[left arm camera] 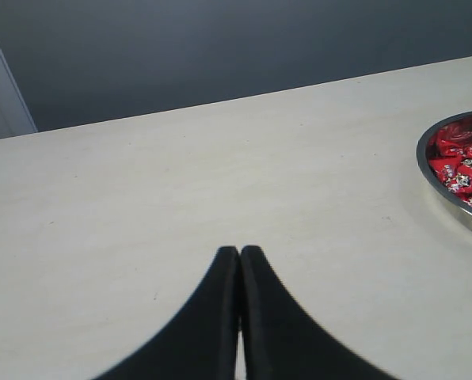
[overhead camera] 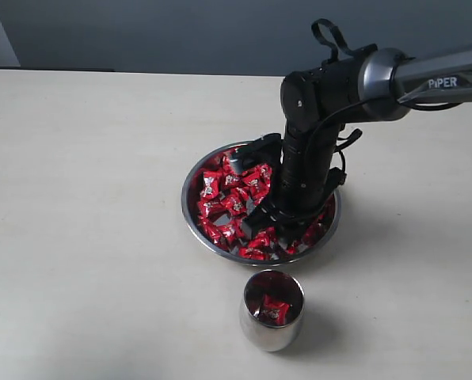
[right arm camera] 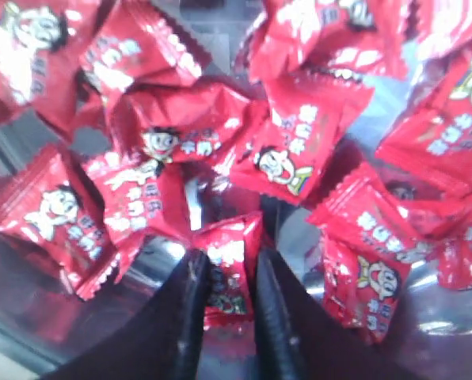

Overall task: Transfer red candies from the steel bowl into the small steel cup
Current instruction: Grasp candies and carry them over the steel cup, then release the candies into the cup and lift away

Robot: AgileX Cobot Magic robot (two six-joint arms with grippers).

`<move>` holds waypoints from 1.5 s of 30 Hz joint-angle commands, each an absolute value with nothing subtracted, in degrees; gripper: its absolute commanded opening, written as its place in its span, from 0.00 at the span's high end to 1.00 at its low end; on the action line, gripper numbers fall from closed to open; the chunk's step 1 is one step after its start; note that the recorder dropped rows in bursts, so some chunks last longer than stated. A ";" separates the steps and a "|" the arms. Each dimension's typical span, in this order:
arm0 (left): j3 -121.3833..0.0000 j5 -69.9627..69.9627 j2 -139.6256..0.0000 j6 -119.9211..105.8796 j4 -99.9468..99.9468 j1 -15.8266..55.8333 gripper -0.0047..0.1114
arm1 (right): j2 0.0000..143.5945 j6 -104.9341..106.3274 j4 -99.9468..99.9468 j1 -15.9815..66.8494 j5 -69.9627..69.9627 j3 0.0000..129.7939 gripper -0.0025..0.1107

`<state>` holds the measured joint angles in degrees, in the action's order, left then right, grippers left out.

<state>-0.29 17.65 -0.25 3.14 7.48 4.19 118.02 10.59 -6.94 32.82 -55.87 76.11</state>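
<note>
1. The pale surface carries everything; its far edge meets a dark grey wall.
2. The black right arm reaches in from the right-hand side and bends down into the dish.
3. The steel bowl sits roughly mid-surface, well short of the far edge. A slice of its rim also shows in the left wrist view.
4. The small steel cup stands upright just beside the bowl, on the side away from the far edge, not touching it.
5. The left tool is clenched on nothing, its two black fingers pressed together over bare surface.
6. The right tool is down among the bowl's contents, clenched on one red candy that fills the gap between its fingers. The close view is blurred, so the pinch may not be firm.
7. The red candies lie heaped across the bowl, and a few lie inside the cup.
</note>
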 commanded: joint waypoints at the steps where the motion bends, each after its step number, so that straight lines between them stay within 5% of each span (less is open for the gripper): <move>1: 0.00 17.27 0.00 3.46 7.61 4.06 0.96 | 114.86 10.93 -7.45 32.49 -54.66 76.30 0.98; 23: 0.00 17.27 0.00 3.46 7.61 4.06 0.96 | 94.56 11.75 -11.05 39.49 -64.67 73.26 0.98; 45: 0.00 17.27 0.00 3.46 7.61 4.06 0.96 | 92.83 11.75 -14.70 44.71 -54.68 58.96 0.95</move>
<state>-0.29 17.65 -0.25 3.14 7.48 4.19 93.60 11.37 -14.30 44.50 -55.19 59.22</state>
